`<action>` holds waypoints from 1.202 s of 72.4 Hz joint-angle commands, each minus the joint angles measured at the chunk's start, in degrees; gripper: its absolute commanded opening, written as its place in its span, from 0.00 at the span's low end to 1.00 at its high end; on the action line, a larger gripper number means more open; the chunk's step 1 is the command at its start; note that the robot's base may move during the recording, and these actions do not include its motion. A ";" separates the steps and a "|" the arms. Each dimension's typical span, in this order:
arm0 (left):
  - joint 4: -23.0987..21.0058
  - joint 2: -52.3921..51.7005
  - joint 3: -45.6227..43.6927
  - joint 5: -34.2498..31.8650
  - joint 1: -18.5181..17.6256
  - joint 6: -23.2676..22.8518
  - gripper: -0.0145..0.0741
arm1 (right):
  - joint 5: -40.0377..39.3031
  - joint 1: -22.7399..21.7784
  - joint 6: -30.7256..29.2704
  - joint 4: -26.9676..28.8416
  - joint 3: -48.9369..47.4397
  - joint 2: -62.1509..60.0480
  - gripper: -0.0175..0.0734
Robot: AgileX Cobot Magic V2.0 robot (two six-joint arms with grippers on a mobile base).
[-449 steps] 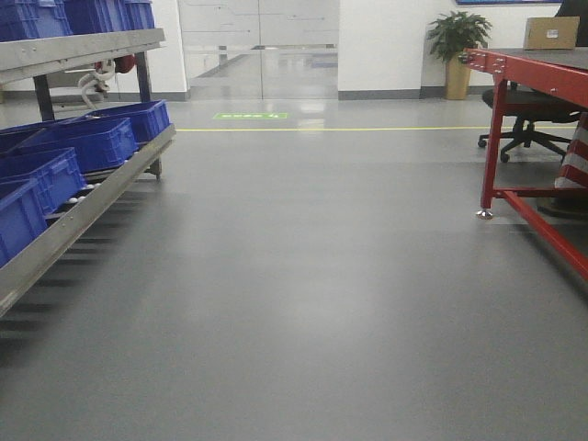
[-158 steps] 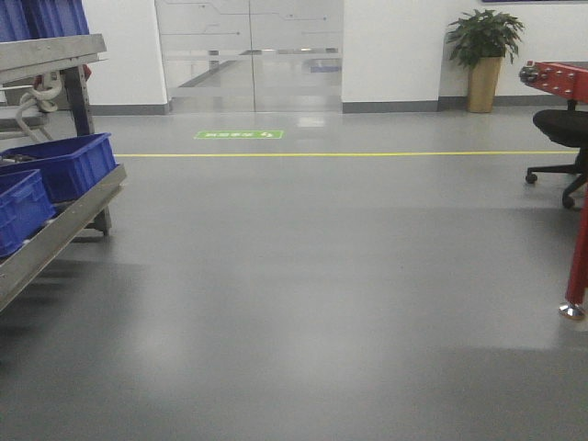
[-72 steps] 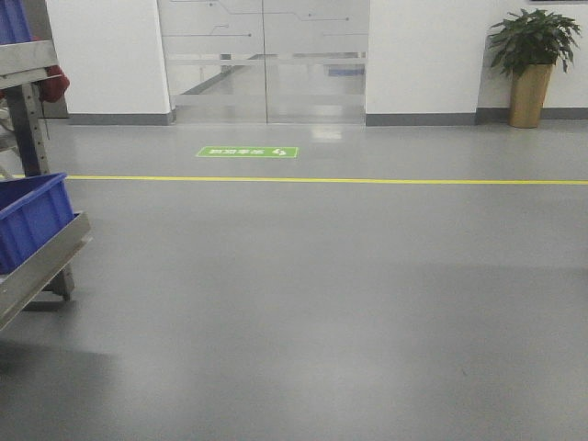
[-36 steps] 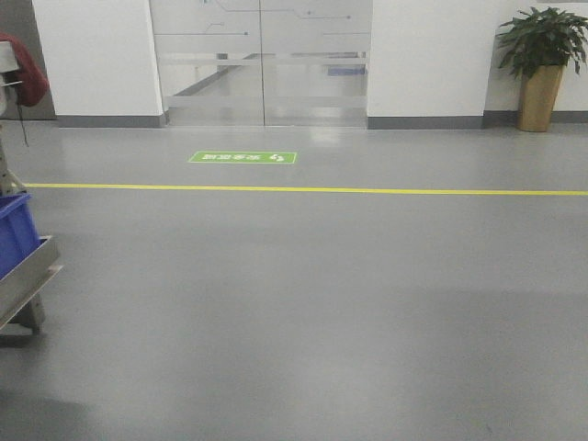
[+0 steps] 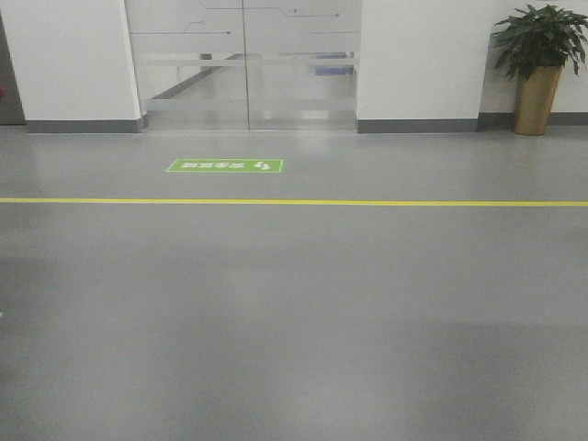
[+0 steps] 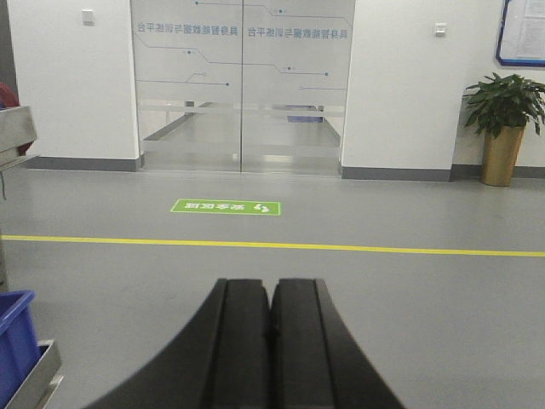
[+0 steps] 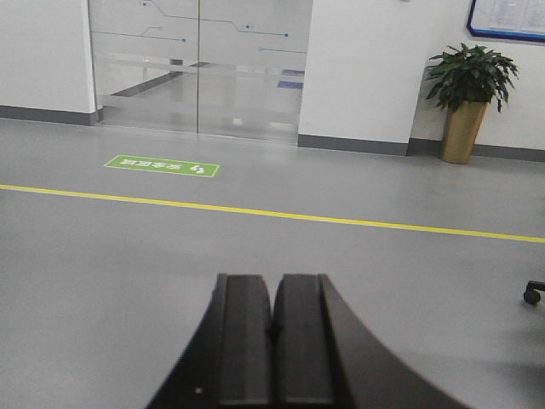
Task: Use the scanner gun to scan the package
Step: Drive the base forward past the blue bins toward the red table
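Observation:
The package and the scanner gun are out of view in every frame. My left gripper (image 6: 271, 285) is shut with nothing between its black fingers, held level above grey floor. My right gripper (image 7: 272, 281) is likewise shut and empty, pointing across the floor towards the far wall. Neither gripper shows in the front view.
A yellow floor line (image 5: 294, 202) crosses ahead, with a green floor sticker (image 5: 225, 165) before glass doors (image 5: 243, 64). A potted plant (image 5: 539, 64) stands at the right wall. A blue bin on a metal rack (image 6: 15, 349) sits at the left; a chair caster (image 7: 534, 294) at the right.
The base has rolled forward towards the glass doors. The rack of blue bins and the red table have slid out of the front view; the yellow line and green sticker are nearer.

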 commanded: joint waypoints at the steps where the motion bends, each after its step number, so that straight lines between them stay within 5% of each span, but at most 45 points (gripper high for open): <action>1: 0.27 -0.23 -0.05 -1.07 0.05 0.00 0.04 | -1.22 -0.05 -0.01 0.09 -0.02 -0.13 0.01; 87: 0.27 -0.23 -0.05 -1.07 0.05 0.00 0.04 | -1.22 -0.05 -0.01 0.09 -0.02 -0.13 0.01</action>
